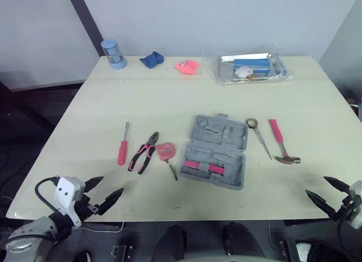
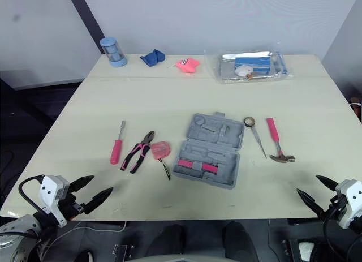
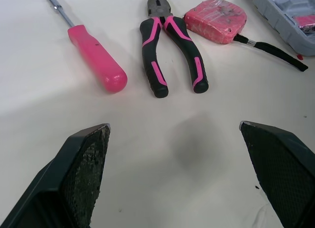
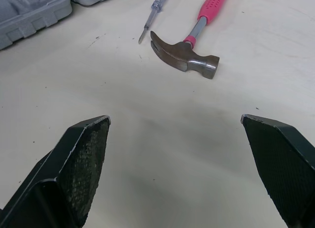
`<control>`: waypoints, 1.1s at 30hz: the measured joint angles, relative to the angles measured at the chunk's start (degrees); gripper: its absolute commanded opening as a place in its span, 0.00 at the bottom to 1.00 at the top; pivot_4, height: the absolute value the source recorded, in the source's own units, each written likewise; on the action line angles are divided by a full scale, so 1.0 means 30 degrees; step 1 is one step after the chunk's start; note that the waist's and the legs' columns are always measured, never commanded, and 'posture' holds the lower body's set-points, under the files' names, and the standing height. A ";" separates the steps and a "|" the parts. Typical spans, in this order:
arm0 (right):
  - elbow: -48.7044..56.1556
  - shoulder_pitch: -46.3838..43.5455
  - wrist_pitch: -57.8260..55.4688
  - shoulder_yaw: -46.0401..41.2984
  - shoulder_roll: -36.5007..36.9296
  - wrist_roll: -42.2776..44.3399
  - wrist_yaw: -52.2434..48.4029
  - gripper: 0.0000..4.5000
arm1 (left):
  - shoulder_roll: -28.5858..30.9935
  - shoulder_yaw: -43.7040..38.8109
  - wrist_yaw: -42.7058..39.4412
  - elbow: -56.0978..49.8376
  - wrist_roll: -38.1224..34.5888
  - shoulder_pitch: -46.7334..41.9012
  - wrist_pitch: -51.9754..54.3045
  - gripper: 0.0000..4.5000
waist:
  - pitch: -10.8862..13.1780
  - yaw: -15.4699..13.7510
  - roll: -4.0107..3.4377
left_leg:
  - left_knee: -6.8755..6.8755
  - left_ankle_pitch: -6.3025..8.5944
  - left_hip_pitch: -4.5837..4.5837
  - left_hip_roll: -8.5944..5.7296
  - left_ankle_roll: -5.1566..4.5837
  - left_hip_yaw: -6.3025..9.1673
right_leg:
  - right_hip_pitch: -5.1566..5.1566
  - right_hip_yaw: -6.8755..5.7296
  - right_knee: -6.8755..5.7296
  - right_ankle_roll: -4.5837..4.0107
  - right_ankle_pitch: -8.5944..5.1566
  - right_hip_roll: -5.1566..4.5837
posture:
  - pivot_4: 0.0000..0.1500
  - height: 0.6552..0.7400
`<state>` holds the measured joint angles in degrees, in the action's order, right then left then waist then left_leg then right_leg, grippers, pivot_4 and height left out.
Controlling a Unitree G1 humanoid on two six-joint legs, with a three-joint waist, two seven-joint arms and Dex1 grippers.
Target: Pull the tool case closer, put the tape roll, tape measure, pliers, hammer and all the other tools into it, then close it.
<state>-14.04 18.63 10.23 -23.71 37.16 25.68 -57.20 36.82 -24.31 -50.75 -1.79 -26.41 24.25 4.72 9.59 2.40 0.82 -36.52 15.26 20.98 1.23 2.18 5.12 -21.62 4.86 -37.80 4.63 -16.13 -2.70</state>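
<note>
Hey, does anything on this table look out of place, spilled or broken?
Nothing looks spilled or damaged. The grey tool case lies open, turned slightly askew to the edge of the table, and the pink tape measure has its black strap trailing loose toward the case.

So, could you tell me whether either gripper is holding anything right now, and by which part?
Nothing is held: the left gripper and the right gripper are both open and empty.
</note>
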 measured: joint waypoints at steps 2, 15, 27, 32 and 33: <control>0.0000 0.0000 0.0000 0.0000 0.0000 -0.0001 -0.0001 1.00 | 0.0000 0.0000 0.0001 0.0000 0.0036 -0.0001 -0.0001 1.00 | 0.0000 0.0000 0.0000 | 0.0000 0.0000 0.0000 0.0000 0.0000 0.0000 | 0.0000 0.0000 0.0000 0.0001 0.0001 0.0000 | 1.00 1.00; 0.0332 0.0039 -0.0264 0.0000 0.0385 -0.0170 0.0095 1.00 | -0.0003 -0.0044 -0.0110 0.0434 0.0066 -0.0422 -0.0018 1.00 | -0.0001 0.0001 0.0001 | 0.0000 0.0000 -0.0001 0.0000 0.0000 0.0000 | 0.0001 0.0000 -0.0002 0.0009 0.0006 0.0000 | 1.00 1.00; 0.0622 -0.0387 -0.0426 -0.0012 0.0558 -0.0119 -0.0104 1.00 | 0.1038 -0.0392 -0.1243 0.1834 -0.0219 -0.2194 0.0027 1.00 | -0.0001 -0.0004 0.0000 | -0.0001 0.0000 -0.0001 -0.0001 0.0000 0.0002 | 0.0003 -0.0008 -0.0009 0.0013 0.0009 0.0000 | 1.00 1.00; 0.2216 -0.1493 -0.1584 0.0417 0.0594 -0.0008 0.0122 1.00 | 0.2155 0.0273 -0.2435 0.2779 -0.0149 -0.5227 0.0233 1.00 | 0.0002 -0.0004 -0.0006 | -0.0001 -0.0001 -0.0003 -0.0002 0.0000 0.0008 | 0.0002 -0.0014 -0.0018 0.0020 0.0015 0.0002 | 1.00 1.00; 0.2649 -0.1845 -0.1878 0.0655 0.0589 -0.0008 0.0211 1.00 | 0.2346 0.0613 -0.2727 0.3103 -0.0037 -0.6063 0.0231 1.00 | 0.0002 -0.0004 -0.0008 | -0.0001 -0.0001 -0.0002 -0.0002 0.0000 0.0011 | 0.0002 -0.0018 -0.0018 0.0021 0.0017 0.0002 | 1.00 1.00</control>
<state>-6.10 13.09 4.59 -21.75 38.93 25.66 -56.57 43.86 -22.47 -58.93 7.52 -26.52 6.06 5.42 9.60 2.38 0.79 -36.53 15.26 20.97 1.22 2.18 5.15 -21.62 4.81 -37.86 4.69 -16.08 -2.70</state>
